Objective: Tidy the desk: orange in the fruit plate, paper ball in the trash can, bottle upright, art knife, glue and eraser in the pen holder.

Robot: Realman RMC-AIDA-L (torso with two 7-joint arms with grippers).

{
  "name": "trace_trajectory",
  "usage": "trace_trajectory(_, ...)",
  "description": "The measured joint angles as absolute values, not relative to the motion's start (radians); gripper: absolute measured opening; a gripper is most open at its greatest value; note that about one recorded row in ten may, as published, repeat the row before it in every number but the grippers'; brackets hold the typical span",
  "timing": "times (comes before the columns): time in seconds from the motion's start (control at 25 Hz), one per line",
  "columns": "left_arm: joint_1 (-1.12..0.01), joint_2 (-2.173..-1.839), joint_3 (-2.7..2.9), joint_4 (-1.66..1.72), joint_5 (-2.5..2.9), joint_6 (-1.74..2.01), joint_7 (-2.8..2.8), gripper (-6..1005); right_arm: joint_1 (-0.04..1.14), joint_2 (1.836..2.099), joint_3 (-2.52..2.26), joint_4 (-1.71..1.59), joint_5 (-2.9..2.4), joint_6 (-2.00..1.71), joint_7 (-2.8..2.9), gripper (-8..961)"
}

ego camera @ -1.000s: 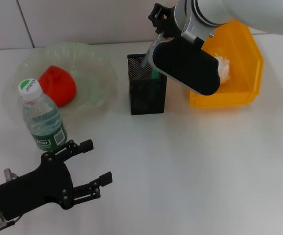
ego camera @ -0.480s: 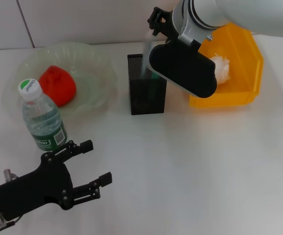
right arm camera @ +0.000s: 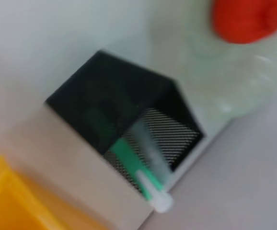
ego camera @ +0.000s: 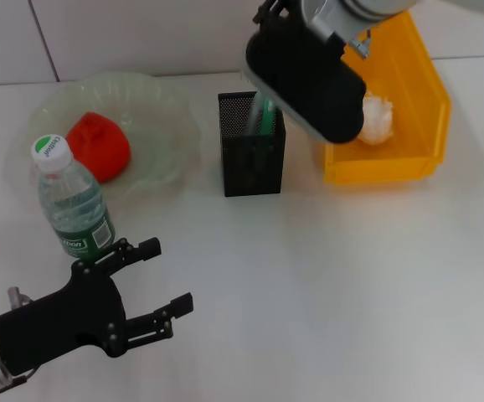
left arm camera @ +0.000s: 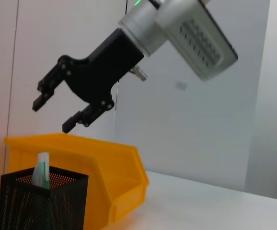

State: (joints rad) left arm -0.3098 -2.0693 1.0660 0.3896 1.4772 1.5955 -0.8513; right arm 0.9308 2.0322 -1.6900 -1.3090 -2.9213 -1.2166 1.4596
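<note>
The glue (ego camera: 263, 117) is standing in the pen holder (ego camera: 251, 159), just below the right gripper (left arm camera: 57, 112), whose fingers are spread and empty above it. The left gripper (ego camera: 154, 289) is idling, released, near the upright bottle (ego camera: 70, 201). Placing looks finished; next, I judge, it should retreat clear.

My right end effector (left arm camera: 57, 112) is raised high at the far side, wrist tilted, and its two fingers (left arm camera: 45, 96) stand apart with nothing between them. My left end effector (ego camera: 158, 289) is low and near my body, fingers (ego camera: 137, 249) spread wide, pointing forward and to the right, holding nothing.
</note>
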Motion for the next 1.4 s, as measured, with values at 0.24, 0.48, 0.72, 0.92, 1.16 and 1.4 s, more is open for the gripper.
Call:
trace_trajectory(0.24,-0.314,-2.068,1.066,0.393,1.477,1.610,-0.856,870,0.838,2.086,-1.466,-1.502,-2.820,-1.250,1.533,608)
trace_trajectory(0.48,-0.306,-2.065,1.059,0.399,1.477,1.644,-0.852,870,0.696,2.081,-1.183,-1.609,-2.362,-1.246,1.741,645)
trace_trajectory(0.72,-0.299,-2.064,1.042,0.401,1.477,1.649,-0.833,870,0.281,2.081,-1.125,-1.442,-1.586,-1.303,1.470,692)
trace_trajectory(0.92,-0.295,-2.062,1.042,0.404,1.477,1.658,-0.828,870,0.147,2.080,-1.142,-1.148,-1.416,-1.471,1.239,732)
trace_trajectory(1.16,-0.293,-2.062,1.045,0.405,1.483,1.660,-0.818,870,0.202,2.067,-1.106,-0.783,-1.437,-1.621,1.064,776)
trace_trajectory(1.4,-0.299,-2.058,1.052,0.405,1.498,1.661,-0.821,870,0.303,2.056,-1.105,-0.581,-1.523,-1.628,0.989,796)
